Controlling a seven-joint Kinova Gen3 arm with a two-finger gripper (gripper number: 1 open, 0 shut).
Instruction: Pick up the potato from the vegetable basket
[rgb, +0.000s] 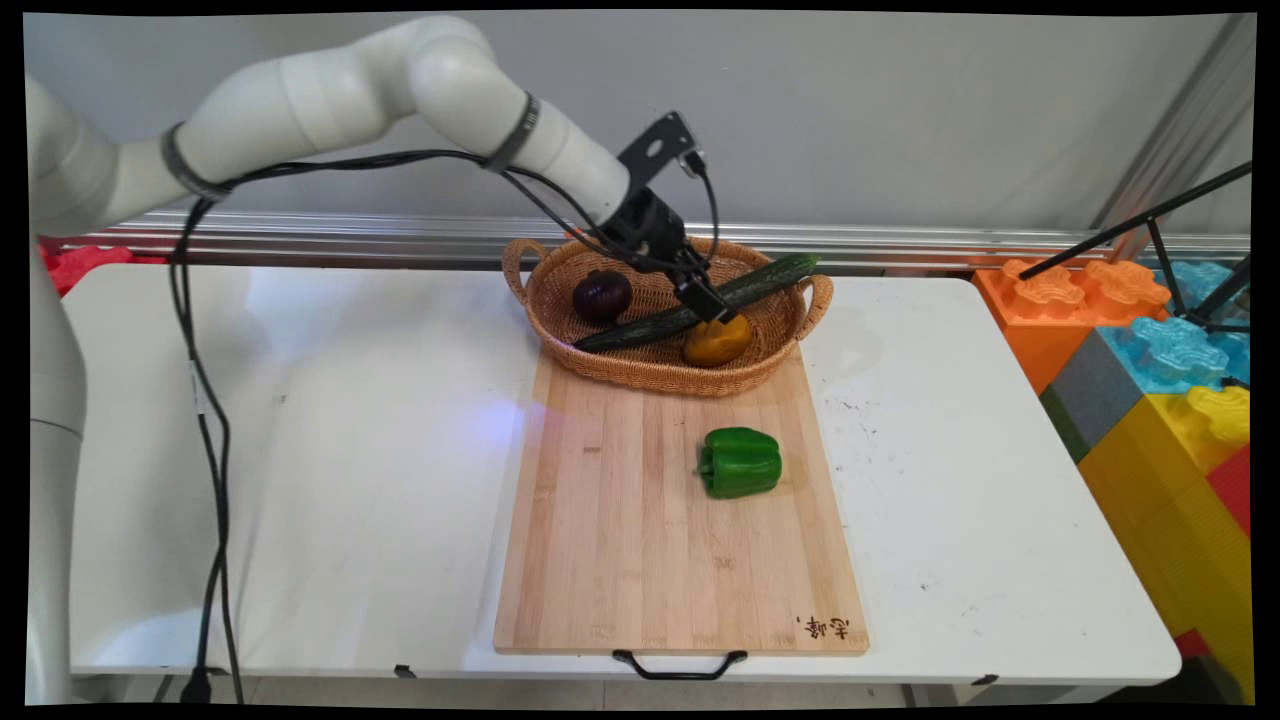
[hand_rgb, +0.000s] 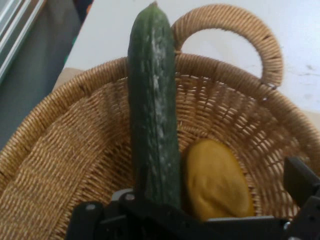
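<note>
My gripper (rgb: 711, 306) reaches down into a wicker basket (rgb: 560, 330) at the far end of a wooden cutting board (rgb: 620, 540). Its fingers are open, one on each side of a long dark green cucumber (rgb: 640, 328) and a yellow-orange rounded vegetable (rgb: 716, 342). In the hand view the cucumber (hand_rgb: 154, 115) runs up between the fingers and out over the basket (hand_rgb: 65, 165) rim. The yellow piece (hand_rgb: 216, 182) lies just right of it, and the gripper (hand_rgb: 195, 200) stands low over both. A dark purple round vegetable (rgb: 601, 296) sits in the basket's left part.
A green bell pepper (rgb: 740, 462) lies on the cutting board, nearer than the basket. Large coloured toy blocks (rgb: 1160, 380) stand off the table's right edge, with a black tripod leg (rgb: 1130, 228) above them. Black cables (rgb: 210, 430) hang at the left.
</note>
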